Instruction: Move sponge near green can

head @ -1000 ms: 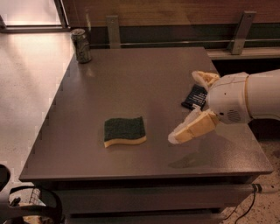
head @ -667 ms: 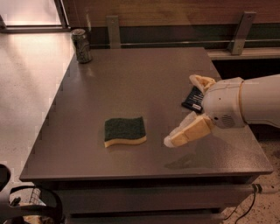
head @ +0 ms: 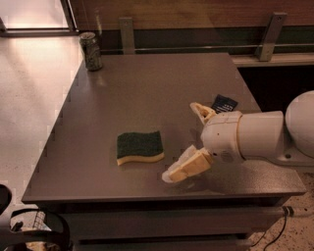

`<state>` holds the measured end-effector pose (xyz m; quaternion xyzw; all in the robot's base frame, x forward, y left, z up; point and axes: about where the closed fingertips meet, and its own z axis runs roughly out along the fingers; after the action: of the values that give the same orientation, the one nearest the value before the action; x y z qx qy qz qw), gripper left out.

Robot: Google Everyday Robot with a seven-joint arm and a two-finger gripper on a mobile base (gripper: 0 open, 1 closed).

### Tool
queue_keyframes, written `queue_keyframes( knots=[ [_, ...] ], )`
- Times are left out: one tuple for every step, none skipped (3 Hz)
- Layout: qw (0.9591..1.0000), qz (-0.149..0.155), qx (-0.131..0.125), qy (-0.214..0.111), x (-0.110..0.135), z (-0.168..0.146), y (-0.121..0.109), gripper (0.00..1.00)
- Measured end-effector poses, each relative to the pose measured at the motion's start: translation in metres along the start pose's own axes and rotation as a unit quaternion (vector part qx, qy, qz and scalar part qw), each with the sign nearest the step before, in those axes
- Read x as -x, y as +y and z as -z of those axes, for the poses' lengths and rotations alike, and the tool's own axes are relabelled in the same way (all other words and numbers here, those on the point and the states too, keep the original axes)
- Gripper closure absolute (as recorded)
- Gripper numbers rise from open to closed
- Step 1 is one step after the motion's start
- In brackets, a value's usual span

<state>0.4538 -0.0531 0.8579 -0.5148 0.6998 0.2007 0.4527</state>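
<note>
Low beside sponge, hand spread; grey table, pale floor.

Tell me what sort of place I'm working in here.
Probably an office break area or test room: a grey table, with green can and sponge on it, stands against a wood-panelled wall on speckled flooring. The gripper, fingers open, hangs beside the sponge.

gripper now nearer the sponge

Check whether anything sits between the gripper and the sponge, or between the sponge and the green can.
Nothing visible. The open gripper is beside the sponge, and only bare table runs from there to the green can.
</note>
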Motion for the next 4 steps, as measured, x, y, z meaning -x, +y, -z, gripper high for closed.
queue_keyframes(
  knots=[
    [0.9997, -0.010, 0.007, -0.021, -0.009, -0.015, 0.003, 0.00],
    [0.9989, -0.017, 0.011, -0.042, -0.015, -0.027, 0.003, 0.00],
    [0.9973, -0.019, 0.020, -0.067, -0.014, -0.039, 0.003, 0.00],
    [0.9960, -0.018, 0.033, -0.081, -0.010, -0.051, 0.005, 0.00]
  ],
)
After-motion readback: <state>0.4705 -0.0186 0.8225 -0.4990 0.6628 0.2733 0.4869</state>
